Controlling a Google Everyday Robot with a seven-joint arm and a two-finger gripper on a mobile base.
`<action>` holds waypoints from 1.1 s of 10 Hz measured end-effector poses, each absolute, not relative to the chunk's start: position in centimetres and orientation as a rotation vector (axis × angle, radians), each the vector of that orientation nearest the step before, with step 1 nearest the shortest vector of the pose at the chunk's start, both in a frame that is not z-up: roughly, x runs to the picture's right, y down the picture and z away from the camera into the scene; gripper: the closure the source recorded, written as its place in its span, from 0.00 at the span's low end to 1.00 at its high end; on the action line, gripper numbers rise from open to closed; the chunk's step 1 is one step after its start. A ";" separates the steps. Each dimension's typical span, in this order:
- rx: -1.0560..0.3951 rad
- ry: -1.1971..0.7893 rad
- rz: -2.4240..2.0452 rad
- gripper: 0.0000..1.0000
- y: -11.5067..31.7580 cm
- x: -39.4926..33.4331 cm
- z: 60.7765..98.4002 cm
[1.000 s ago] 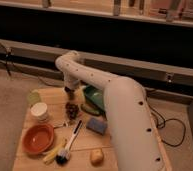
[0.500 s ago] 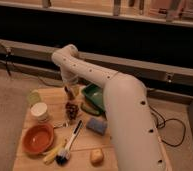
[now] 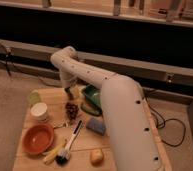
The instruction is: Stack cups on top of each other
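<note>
Over the wooden table (image 3: 115,159) the big white arm (image 3: 117,110) reaches down, its gripper (image 3: 68,93) hanging at the far side, fingers impossible to make out, with the white cup (image 3: 39,111) and pale yellow-green cup (image 3: 33,97) off to its left, near but not touching.

Claw (image 3: 69,91) over wooden table (image 3: 82,155), seemingly to the right of white cup (image 3: 39,110)

The robot's arm (image 3: 117,112) is a thick, smooth, off-white tube built from rounded segments, widest nearest the camera and narrowing toward the far end. Small dark round dots, like screw holes, sit along its shell. The gripper (image 3: 68,92) at its tip is dark.
</note>
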State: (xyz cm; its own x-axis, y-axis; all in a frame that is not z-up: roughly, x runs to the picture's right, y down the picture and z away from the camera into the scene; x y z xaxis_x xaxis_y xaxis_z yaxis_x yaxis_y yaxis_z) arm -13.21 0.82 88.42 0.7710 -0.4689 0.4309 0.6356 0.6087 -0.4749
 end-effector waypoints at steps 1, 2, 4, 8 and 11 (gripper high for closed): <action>-0.646 -0.286 -0.651 0.20 0.3 -13.3 88.6; -0.638 -0.300 -0.652 0.20 -0.1 -13.6 88.7; -0.630 -0.302 -0.639 0.20 -0.5 -12.6 88.7; -0.648 -0.289 -0.615 0.20 -0.4 -11.3 88.7; -0.710 -0.265 -0.625 0.20 0.2 -11.4 88.8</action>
State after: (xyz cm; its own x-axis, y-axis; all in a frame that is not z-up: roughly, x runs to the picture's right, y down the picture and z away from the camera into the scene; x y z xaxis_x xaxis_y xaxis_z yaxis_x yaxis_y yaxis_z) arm -11.37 0.20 88.83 0.7874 -0.4426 0.4291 0.6162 0.5876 -0.5245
